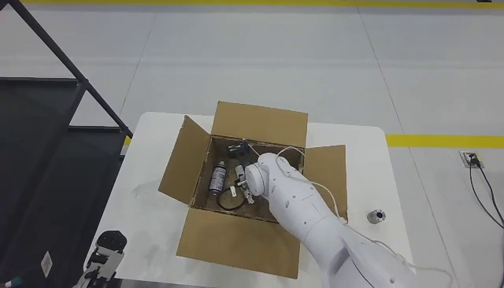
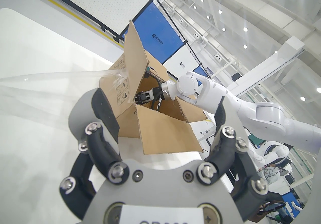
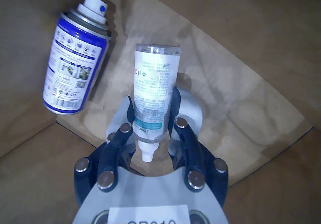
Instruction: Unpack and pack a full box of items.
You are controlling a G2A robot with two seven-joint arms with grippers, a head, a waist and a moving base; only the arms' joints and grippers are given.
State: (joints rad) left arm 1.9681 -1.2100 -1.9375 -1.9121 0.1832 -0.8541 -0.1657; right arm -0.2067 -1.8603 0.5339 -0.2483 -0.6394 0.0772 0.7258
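1. The cardboard box (image 1: 260, 120) (image 2: 163, 132) (image 3: 225, 71) stands open on the white table (image 1: 150, 209), with all four flaps folded outward.
2. We see the right arm angled down into the box, with the right gripper (image 1: 242, 181) (image 2: 143, 97) (image 3: 153, 105) low inside it, above the brown floor.
3. Its fingers (image 3: 129, 112) pinch a clear bottle (image 3: 155, 79) with a white label, one pad on each side of the body near the shoulder.
4. The bottle's white nozzle points back toward the wrist and sits between the finger bases. Its flat bottom points away and extends well past the fingertips.
5. We cannot tell whether the bottle touches the box floor.
6. A blue spray can (image 1: 217, 178) (image 3: 75, 64) lies on its side near a box wall. It is just beside the bottle but apart from it, and the fingers do not touch it. Its white cap points the same way as the bottle's flat bottom.
7. In the top view the right gripper's own dark cable makes a loop near the can.
8. The left gripper (image 2: 160, 107) is low over the table outside the box and faces one of its corners. Its fingers are spread wide with nothing between them.
9. A small metal cylinder (image 1: 376, 216) stands on the table, well apart from the box.
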